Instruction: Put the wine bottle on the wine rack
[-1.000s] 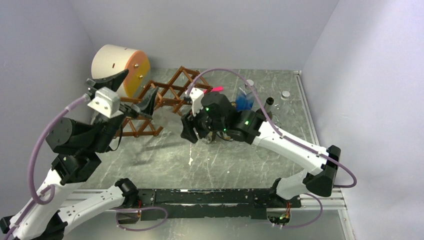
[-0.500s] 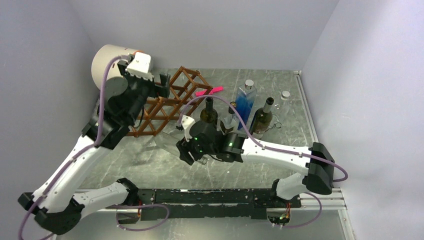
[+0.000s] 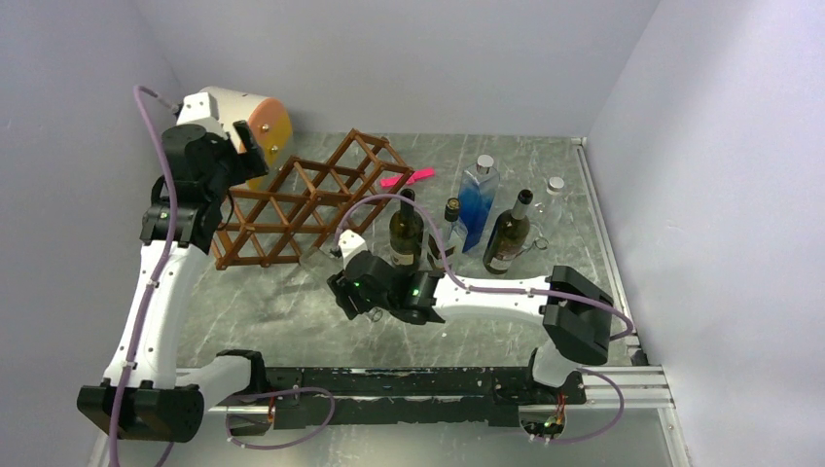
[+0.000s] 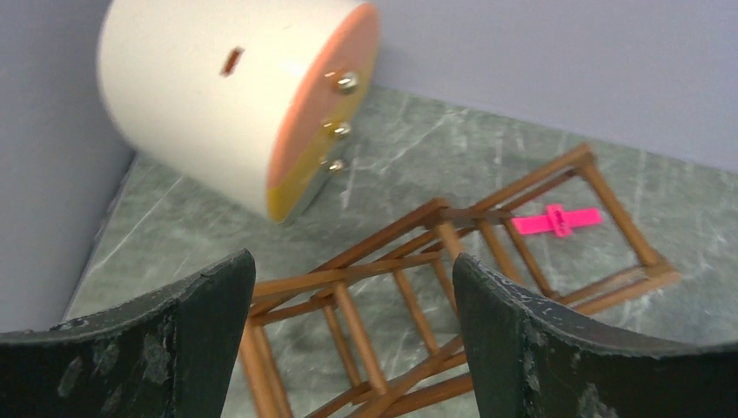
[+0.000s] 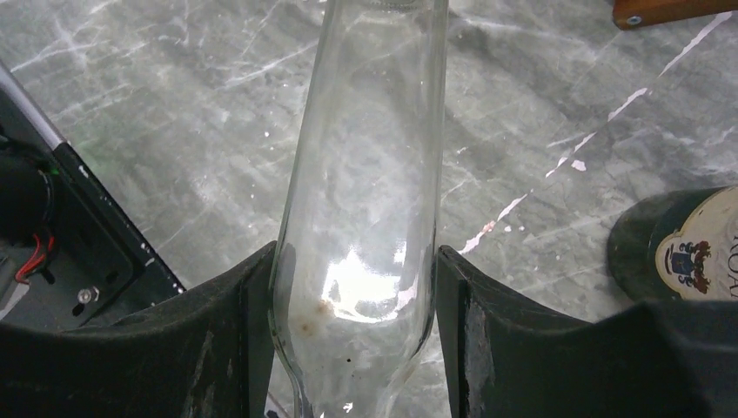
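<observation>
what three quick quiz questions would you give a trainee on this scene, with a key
1. True or false: the right gripper is shut on a clear bottle.
2. The left gripper is: A open, B shut on a cork, C out of view.
3. What colour is the small clip near the rack?
Key: 1 true; 2 A; 3 pink.

Partial "RO" beside a crest on the dark bottle's label [image 5: 701,248].
</observation>
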Tool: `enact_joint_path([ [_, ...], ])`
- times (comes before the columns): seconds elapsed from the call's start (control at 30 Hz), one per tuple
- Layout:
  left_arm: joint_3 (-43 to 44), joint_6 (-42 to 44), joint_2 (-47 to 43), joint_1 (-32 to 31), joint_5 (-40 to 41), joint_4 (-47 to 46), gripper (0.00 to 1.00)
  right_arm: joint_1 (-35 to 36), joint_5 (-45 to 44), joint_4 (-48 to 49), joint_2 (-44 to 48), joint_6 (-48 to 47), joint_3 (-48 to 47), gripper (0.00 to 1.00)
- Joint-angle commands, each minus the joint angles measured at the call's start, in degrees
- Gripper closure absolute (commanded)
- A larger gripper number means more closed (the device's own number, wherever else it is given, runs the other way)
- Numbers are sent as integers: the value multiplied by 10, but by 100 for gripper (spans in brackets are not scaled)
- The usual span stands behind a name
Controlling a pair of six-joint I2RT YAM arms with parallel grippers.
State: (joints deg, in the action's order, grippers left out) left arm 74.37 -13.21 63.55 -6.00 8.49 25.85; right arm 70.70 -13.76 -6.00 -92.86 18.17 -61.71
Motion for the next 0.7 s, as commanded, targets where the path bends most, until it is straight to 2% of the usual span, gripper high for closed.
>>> enact_joint_path([
  [0.0,-31,-47,-26,61,-14,50,14,4,-36,90,-2,8,-33,100],
  [0.17,-83,-61,-51,112,-48,54,15,4,-39,116,-9,11,-32,100],
  [0.43,-118,-70,-55,124,-72,61,23,5,-49,160,-29,7,-29,100],
  [0.67,-125,-69,-52,124,-93,79,27,5,-66,226,-83,18,-43,100],
])
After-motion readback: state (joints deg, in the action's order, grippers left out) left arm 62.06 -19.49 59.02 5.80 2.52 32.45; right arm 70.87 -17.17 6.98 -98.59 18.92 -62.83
